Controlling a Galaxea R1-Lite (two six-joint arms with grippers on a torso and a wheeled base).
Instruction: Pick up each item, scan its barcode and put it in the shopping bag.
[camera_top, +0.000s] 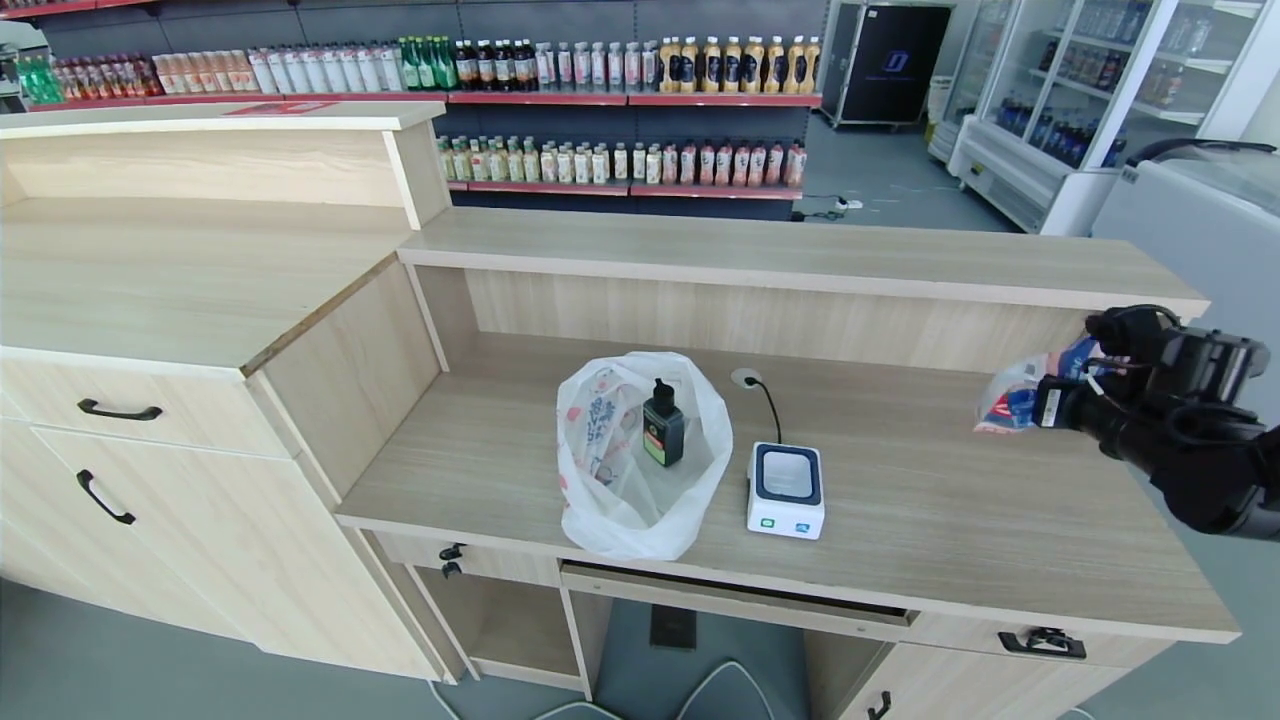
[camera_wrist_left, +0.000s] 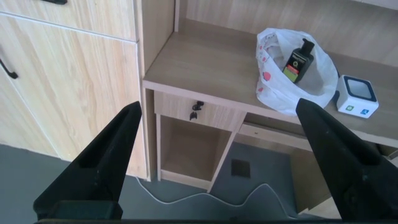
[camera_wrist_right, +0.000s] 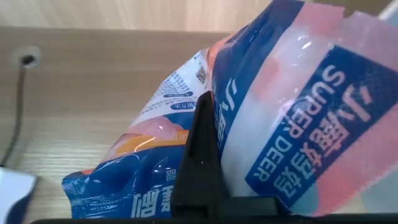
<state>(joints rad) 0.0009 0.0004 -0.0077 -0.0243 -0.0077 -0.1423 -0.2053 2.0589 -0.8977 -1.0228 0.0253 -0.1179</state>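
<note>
The snack packet (camera_top: 1012, 398) was in the right gripper (camera_top: 1052, 404), near the right end of the counter (camera_top: 950, 510), at about 3 o'clock from the scanner (camera_top: 786, 489), taking 12 o'clock as straight away from the robot; it looked lifted off the wood rather than resting on it, though the gap was hard to judge. The gripper's fingers were clamped on the packet; in the right wrist view one dark finger (camera_wrist_right: 202, 165) pressed across the blue, pink and white film of the packet (camera_wrist_right: 280, 118), which bulged on either side of it. Held by its middle like that, the printed faces were left free to turn toward the scanner; I could not pick out the barcode itself.

The scanner sat flat with its window facing up, so the packet would probably have to travel toward 9 o'clock and pass above it; its cable (camera_top: 770, 405) ran off at 12 o'clock to a hole in the counter. Just beside the scanner, at its 9 o'clock, the shopping bag (camera_top: 590, 480) stood with its mouth open, a dark bottle (camera_top: 663, 428) upright inside; that left room to drop the packet in.

The left gripper (camera_wrist_left: 217, 106) hung off the front of the counter at about 8 o'clock from the bag, fingers spread wide, holding and touching nothing.
</note>
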